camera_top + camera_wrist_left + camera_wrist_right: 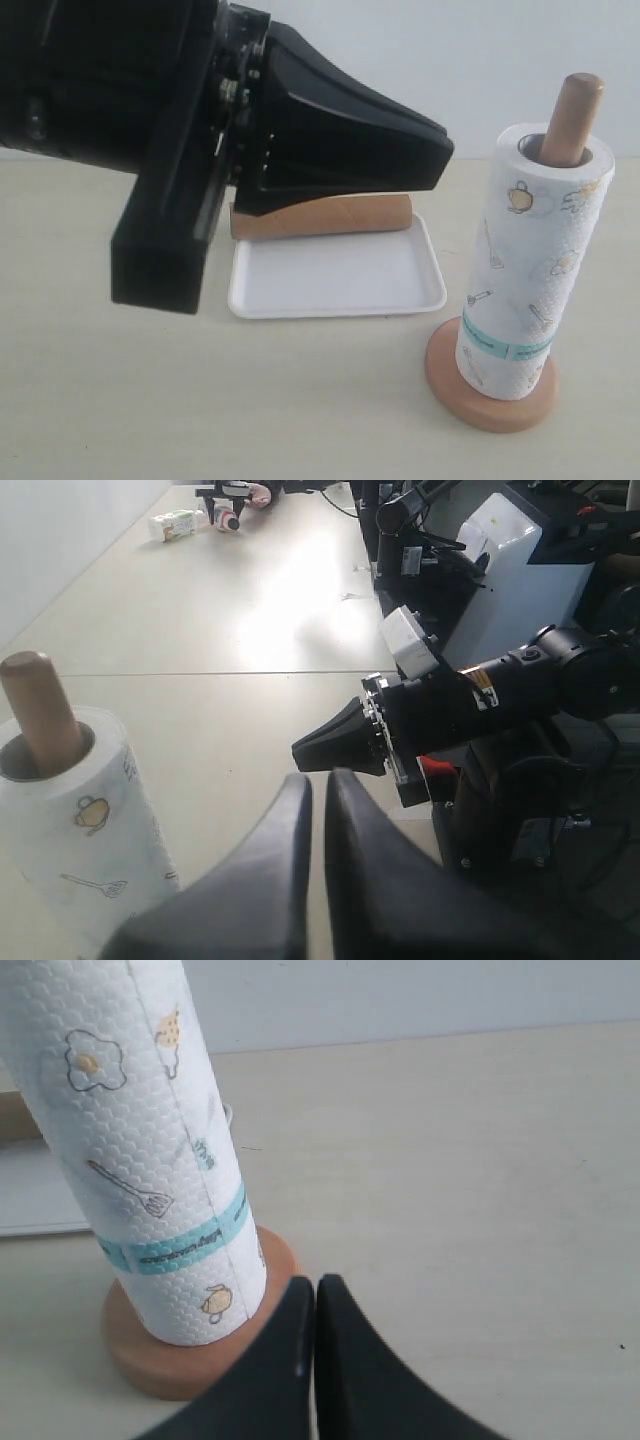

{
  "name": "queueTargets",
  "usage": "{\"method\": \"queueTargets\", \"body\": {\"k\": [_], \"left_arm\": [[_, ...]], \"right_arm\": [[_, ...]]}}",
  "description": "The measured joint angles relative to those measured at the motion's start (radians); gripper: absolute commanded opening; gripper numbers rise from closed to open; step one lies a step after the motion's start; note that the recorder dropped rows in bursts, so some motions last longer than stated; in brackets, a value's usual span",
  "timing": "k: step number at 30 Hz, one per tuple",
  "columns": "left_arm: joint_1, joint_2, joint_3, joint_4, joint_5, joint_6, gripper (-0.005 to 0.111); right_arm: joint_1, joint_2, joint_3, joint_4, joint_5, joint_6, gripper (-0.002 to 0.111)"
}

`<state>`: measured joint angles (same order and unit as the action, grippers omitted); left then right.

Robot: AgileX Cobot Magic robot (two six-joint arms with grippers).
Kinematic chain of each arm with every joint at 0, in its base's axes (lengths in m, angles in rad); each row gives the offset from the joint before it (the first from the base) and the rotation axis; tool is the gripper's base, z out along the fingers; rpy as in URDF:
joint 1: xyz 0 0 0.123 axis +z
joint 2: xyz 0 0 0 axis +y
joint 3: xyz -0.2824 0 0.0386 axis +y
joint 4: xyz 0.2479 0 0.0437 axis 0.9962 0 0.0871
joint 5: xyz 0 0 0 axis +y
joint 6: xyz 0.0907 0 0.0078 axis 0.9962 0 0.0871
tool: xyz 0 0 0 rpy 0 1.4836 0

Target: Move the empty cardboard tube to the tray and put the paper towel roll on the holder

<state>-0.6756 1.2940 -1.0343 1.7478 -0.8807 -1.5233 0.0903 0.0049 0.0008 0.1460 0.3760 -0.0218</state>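
The empty cardboard tube (pixel 340 215) lies on its side along the far edge of the white tray (pixel 330 278), part of its upper edge hidden behind my left arm. The paper towel roll (pixel 525 270) stands upright on the holder (pixel 490 408), with the wooden post sticking out of its top. My left gripper (pixel 446 150) hovers above the tray, shut and empty; the left wrist view shows its tips (pixel 318 778) together beside the roll (pixel 70 830). My right gripper (pixel 314 1282) is shut and empty, low beside the holder's base (pixel 150 1360) and the roll (pixel 130 1110).
The left arm's black body (pixel 160 150) fills the upper left of the exterior view. In the left wrist view the right arm (pixel 470 705) reaches in from black machinery, with a small carton (pixel 175 523) far off on a table. A strip of the tray (pixel 35 1195) shows behind the roll.
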Motion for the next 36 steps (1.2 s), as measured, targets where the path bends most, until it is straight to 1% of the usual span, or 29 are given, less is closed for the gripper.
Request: {"method": "queueTargets", "body": {"k": [10, 14, 18, 23, 27, 32, 36], "left_arm": [[0.000, -0.004, 0.000, 0.000, 0.000, 0.000, 0.004], [0.005, -0.043, 0.001, 0.000, 0.000, -0.004, 0.004], [0.032, -0.125, 0.001, 0.000, 0.018, -0.126, 0.004], [0.095, -0.265, 0.001, 0.000, 0.090, -0.386, 0.004], [0.151, -0.396, 0.030, 0.000, 0.135, -0.512, 0.004], [0.238, -0.554, 0.114, 0.000, 0.139, -0.562, 0.004], [0.323, -0.699, 0.225, -0.008, 0.127, -0.567, 0.004]], "right_arm": [[0.000, 0.000, 0.000, 0.000, 0.000, 0.000, 0.000], [0.000, 0.000, 0.000, 0.000, 0.000, 0.000, 0.000], [0.000, 0.000, 0.000, 0.000, 0.000, 0.000, 0.000], [0.000, 0.000, 0.000, 0.000, 0.000, 0.000, 0.000], [0.000, 0.000, 0.000, 0.000, 0.000, 0.000, 0.000], [0.000, 0.000, 0.000, 0.000, 0.000, 0.000, 0.000], [0.000, 0.000, 0.000, 0.000, 0.000, 0.000, 0.000]]}}
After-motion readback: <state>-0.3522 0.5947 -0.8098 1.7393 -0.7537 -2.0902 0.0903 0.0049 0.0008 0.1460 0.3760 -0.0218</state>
